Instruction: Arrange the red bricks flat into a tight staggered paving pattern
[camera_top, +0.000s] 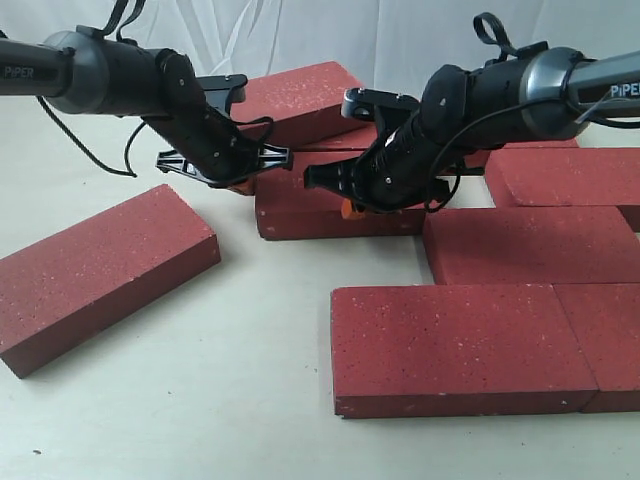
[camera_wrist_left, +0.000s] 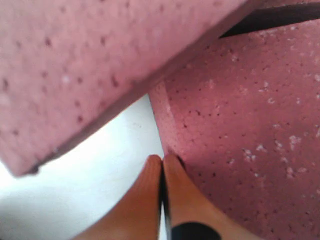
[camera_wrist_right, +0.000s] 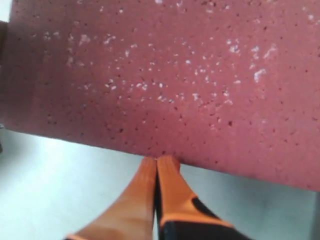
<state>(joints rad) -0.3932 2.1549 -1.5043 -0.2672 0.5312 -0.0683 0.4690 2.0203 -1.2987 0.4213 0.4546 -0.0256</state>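
Several red bricks lie flat on the white table. In the middle sits one brick (camera_top: 295, 205) (camera_wrist_left: 240, 140) (camera_wrist_right: 165, 80). My left gripper (camera_top: 238, 186) (camera_wrist_left: 162, 159) is shut and empty, with its orange tips against that brick's left end corner. My right gripper (camera_top: 347, 209) (camera_wrist_right: 159, 161), also shut and empty, presses its tips against the same brick's long front side. A back brick (camera_top: 300, 98) (camera_wrist_left: 100, 65) lies at an angle close behind the left gripper. A loose brick (camera_top: 100, 272) rests askew at the left.
Laid bricks form rows on the right: one at the back right (camera_top: 570, 175), one below it (camera_top: 530, 245), and two end to end in front (camera_top: 450, 345) (camera_top: 612, 340). Bare table (camera_top: 250, 400) shows at the front left. A white backdrop hangs behind.
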